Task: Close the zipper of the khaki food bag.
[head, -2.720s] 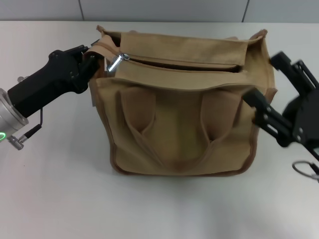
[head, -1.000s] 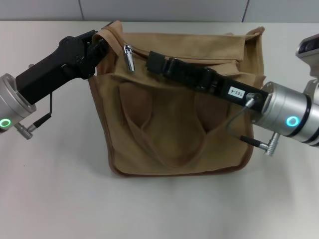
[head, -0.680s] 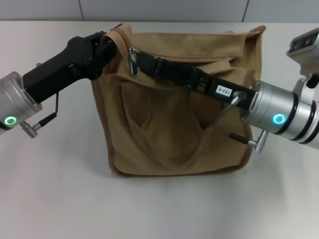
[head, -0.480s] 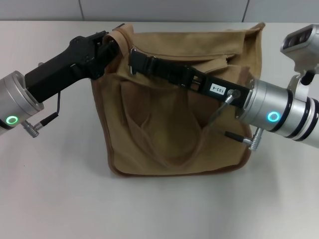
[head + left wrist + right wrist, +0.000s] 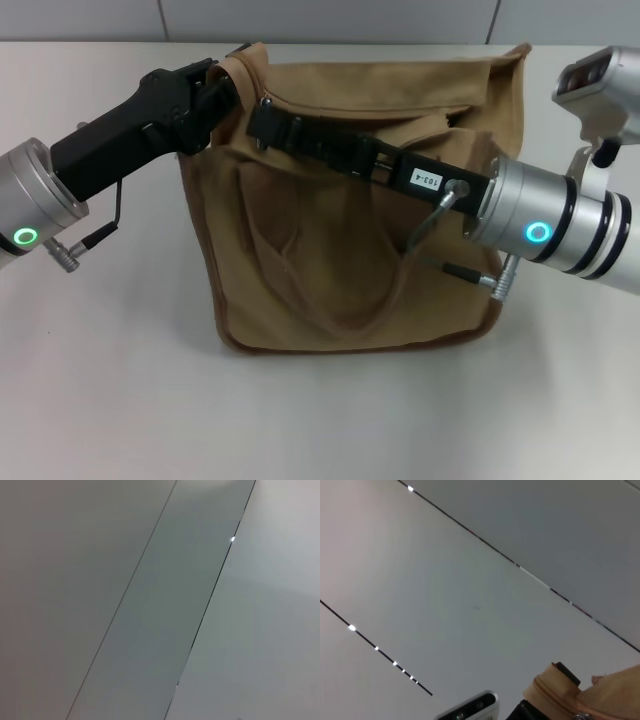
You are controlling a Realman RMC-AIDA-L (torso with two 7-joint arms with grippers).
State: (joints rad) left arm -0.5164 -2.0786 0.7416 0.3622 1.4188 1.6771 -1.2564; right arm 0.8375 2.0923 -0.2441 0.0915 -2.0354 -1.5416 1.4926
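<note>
The khaki food bag (image 5: 350, 270) stands on the white table with its handles facing me. My left gripper (image 5: 222, 88) is shut on the bag's top left corner and holds it up. My right gripper (image 5: 258, 120) reaches across the top of the bag, with its tip at the left end of the zipper (image 5: 440, 114). A sliver of the silver pull tab (image 5: 266, 101) shows just above that tip. In the right wrist view the bag's corner (image 5: 560, 692) appears with the zipper tape on it. The left wrist view holds only flat grey panels.
The white table (image 5: 120, 380) surrounds the bag. A grey wall panel (image 5: 330, 20) runs along the back. My right arm's silver forearm (image 5: 545, 225) hangs over the bag's right side.
My right arm has swung in from the right and slid leftward along the top of the bag to the pull tab. My left gripper has raised the corner slightly.
</note>
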